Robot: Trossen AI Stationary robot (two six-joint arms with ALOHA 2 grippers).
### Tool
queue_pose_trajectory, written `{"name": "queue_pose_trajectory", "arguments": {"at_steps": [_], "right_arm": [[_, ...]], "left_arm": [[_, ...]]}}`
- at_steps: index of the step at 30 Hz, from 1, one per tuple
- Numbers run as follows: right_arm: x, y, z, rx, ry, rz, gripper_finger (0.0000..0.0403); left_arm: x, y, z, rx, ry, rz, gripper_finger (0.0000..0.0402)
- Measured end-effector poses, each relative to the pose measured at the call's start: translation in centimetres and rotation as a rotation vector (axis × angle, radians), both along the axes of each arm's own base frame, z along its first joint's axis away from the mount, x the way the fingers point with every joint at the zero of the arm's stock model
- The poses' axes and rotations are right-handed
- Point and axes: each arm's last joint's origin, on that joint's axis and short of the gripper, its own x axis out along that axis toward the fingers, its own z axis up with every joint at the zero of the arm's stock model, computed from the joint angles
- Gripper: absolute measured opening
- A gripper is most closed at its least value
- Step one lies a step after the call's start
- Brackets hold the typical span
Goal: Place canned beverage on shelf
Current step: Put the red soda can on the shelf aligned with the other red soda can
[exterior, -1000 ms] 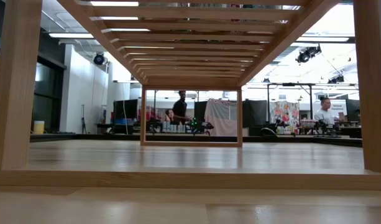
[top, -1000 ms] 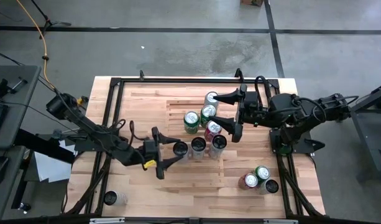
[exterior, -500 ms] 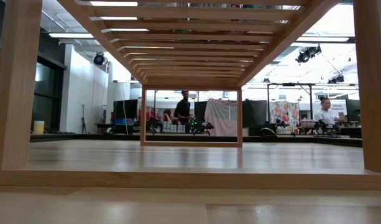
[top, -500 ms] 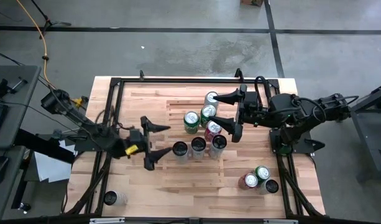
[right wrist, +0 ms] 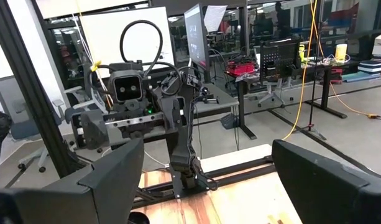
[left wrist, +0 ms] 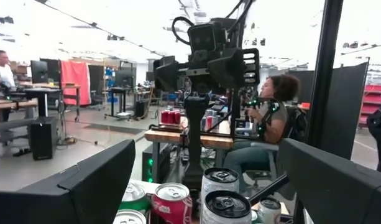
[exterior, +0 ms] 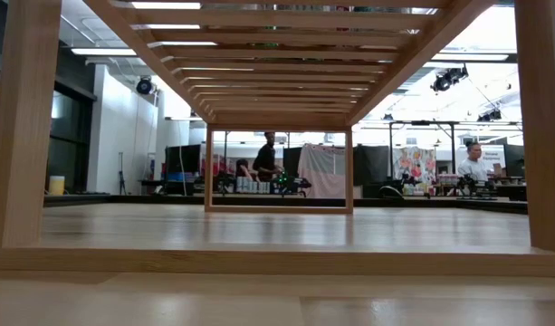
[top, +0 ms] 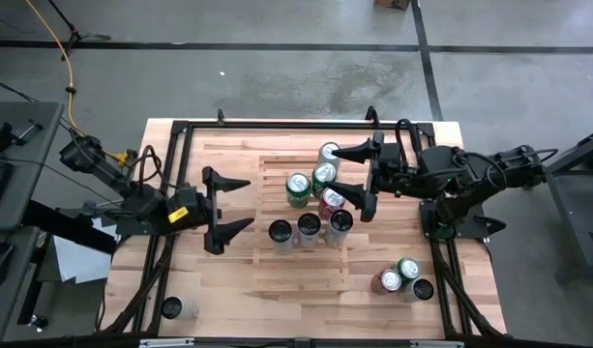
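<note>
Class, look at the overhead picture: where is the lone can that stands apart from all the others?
In the high view the lone can stands at the table's near-left corner, off the shelf, below the left arm's open hand and far from the three-can cluster at lower right.

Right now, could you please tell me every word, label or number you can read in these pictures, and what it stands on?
No text reads clearly in any view.
Labels on the green can, the red can and the silver can on the pale slatted wooden shelf: too small or turned away.
Posters in the room behind: blurred.
</note>
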Motion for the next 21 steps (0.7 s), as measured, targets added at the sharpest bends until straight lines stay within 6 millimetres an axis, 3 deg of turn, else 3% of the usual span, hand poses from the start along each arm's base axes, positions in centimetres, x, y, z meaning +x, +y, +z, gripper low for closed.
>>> {"name": "queue_pose_trajectory", "arguments": {"at_steps": [9, 14, 18, 21], "right_arm": [[-0.3, -0.1, -0.3, -0.028, 0.039, 0.001, 0.0339], [-1.1, -0.3, -0.2, 0.002, 0.061, 0.0, 0.0339], [-1.6, -0.5, -0.2, 0.004, 0.073, 0.0, 0.0339], [-1.9, -0.6, -0.3, 0.019, 0.092, -0.001, 0.0339]], "left_arm": [[0.9, 0.4, -0.4, -0.171, -0.03, -0.01, 0.0392], [1.7, 1.9, -0.3, -0.314, -0.069, 0.006, 0.0392], [2.4, 3.9, 1.7, -0.31, -0.032, -0.021, 0.0392], [2.9, 5.7, 3.0, -0.302, 0.152, -0.016, 0.0392]]}}
